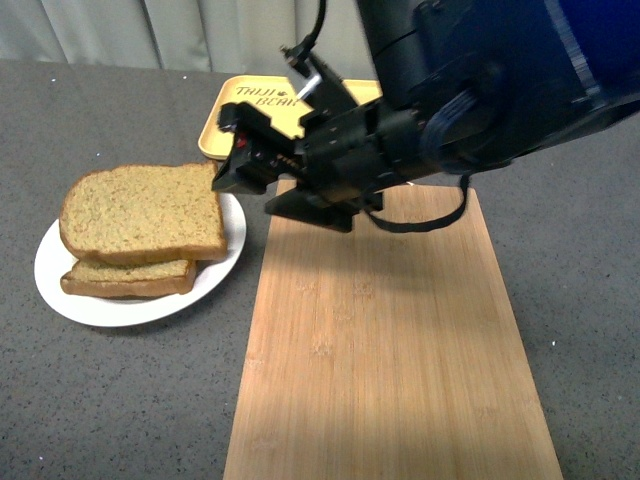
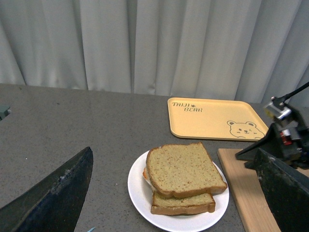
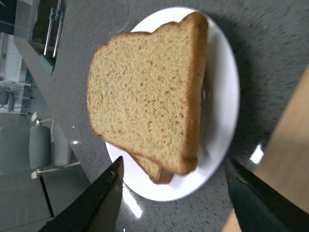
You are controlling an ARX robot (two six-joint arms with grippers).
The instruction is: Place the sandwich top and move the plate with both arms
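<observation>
The sandwich top [image 1: 140, 212] is a plain brown bread slice lying askew on a lower slice, on the white plate [image 1: 70, 300] at the table's left. It also shows in the left wrist view [image 2: 183, 169] and the right wrist view [image 3: 145, 96]. A bit of egg peeks out under it in the left wrist view. My right gripper [image 1: 240, 160] is open and empty, just right of the plate's edge, above the table; its fingers [image 3: 96, 203] stand wide apart, off the bread. My left gripper [image 2: 178, 203] is open and empty, on the near side of the plate [image 2: 140, 183].
A long wooden cutting board [image 1: 390, 350] lies right of the plate, partly under my right arm. A yellow tray [image 1: 225, 115] with a bear drawing [image 2: 246, 129] sits behind it. Grey curtains hang behind the table's far edge.
</observation>
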